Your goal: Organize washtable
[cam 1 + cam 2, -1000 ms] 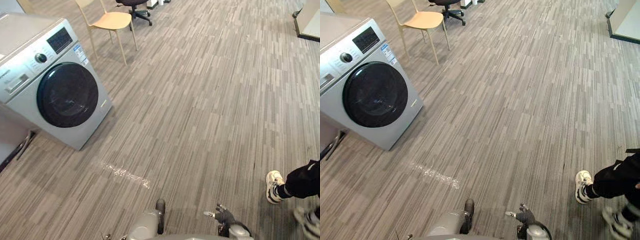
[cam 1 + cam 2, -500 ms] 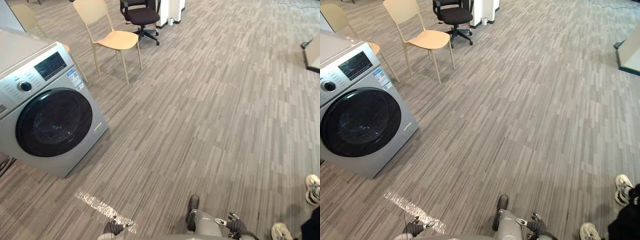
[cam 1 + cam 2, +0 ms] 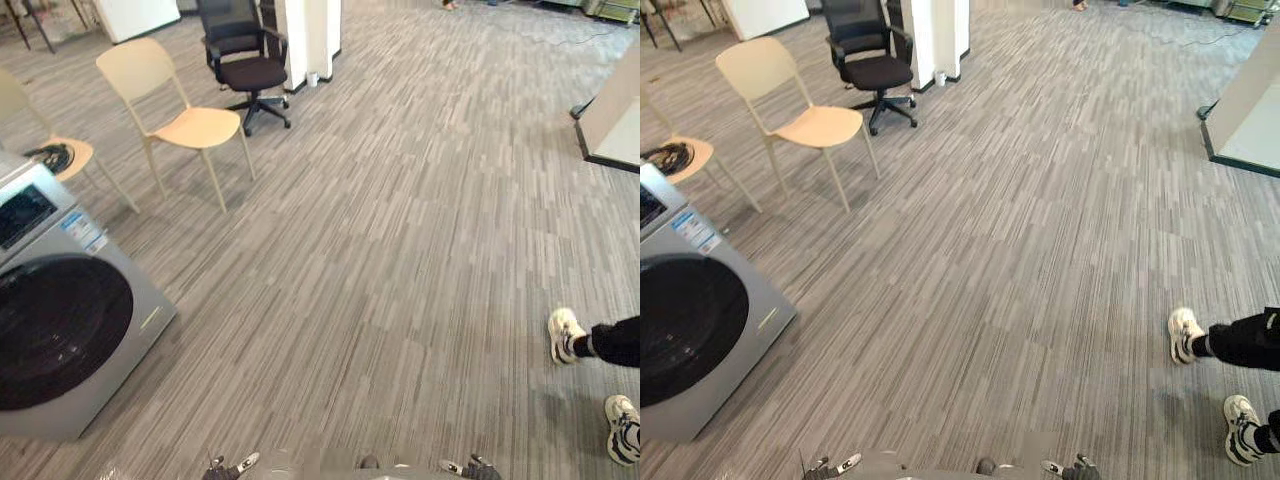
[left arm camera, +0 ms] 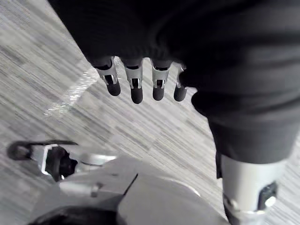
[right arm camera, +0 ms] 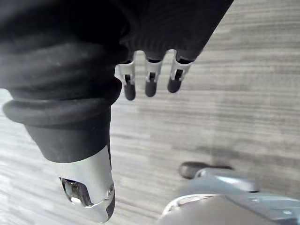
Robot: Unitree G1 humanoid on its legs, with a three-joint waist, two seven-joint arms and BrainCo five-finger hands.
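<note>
**Washing machine (image 3: pixel 70 335) low at 8 o'clock, nothing held**

Left eye view: I have the washing machine standing on the striped grey floor (image 3: pixel 400 250) at about 8 o'clock, with its dark round door turned towards me. Just beyond it, at 9 to 10 o'clock, a pale chair (image 3: pixel 62 158) carries a black coil on its seat. A second tan chair (image 3: pixel 185 122) stands beside that one at 10 o'clock. A black office chair (image 3: pixel 245 70) sits at 11 o'clock, close to a white pillar (image 3: pixel 308 35).

Right eye view: at 4 o'clock, well apart from the machine, I see a person's white shoes (image 3: pixel 1183 334) and a dark trouser leg (image 3: pixel 1245 340). The base of a tall white structure edges in at 2 o'clock. My left hand (image 3: pixel 830 466) and right hand (image 3: pixel 1075 468) peek in at 6 o'clock, both far from the machine.

Left wrist view: the fingers (image 4: pixel 136 90) hang loose and straight over bare floor, grasping nothing. A shiny strip (image 4: pixel 70 93) lies on the floor past them.

Right wrist view: the fingers (image 5: pixel 150 84) likewise hang relaxed above the floor, released and empty.
</note>
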